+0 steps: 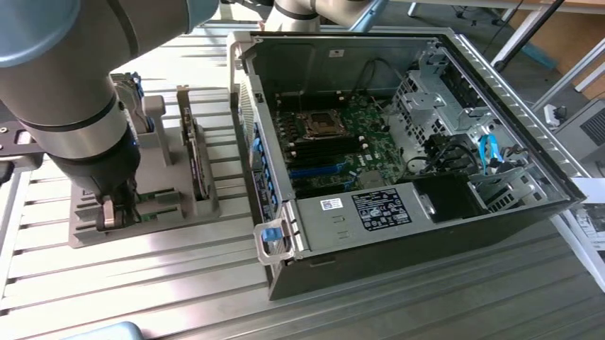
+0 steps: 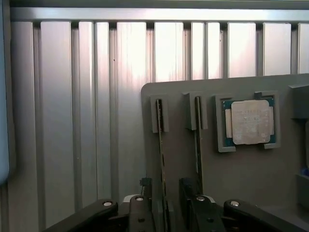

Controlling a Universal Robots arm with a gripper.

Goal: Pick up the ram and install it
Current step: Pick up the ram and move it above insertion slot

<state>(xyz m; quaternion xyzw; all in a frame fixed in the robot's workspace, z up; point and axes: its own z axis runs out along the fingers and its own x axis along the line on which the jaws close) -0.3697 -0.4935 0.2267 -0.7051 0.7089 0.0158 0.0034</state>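
Note:
Two ram sticks stand on edge in slots of a grey holder (image 2: 241, 183). One ram (image 2: 161, 145) runs down between my fingers; the other ram (image 2: 198, 140) stands beside it and ends behind one fingertip (image 2: 200, 210). My gripper (image 2: 169, 212) is open, its jaws low on either side of the first stick with a gap to it. In the exterior view the gripper (image 1: 118, 212) is down at the near end of the holder (image 1: 142, 230), on that view's left. The open computer case (image 1: 378, 142) lies to the right, with the motherboard's dark memory slots (image 1: 326, 149) exposed.
A square silver processor (image 2: 249, 122) sits in a recess of the holder. A larger card (image 1: 194, 166) stands upright on the holder between the arm and the case. Everything rests on a slatted metal table (image 1: 142, 283). A blue object (image 1: 104, 331) lies at the near edge.

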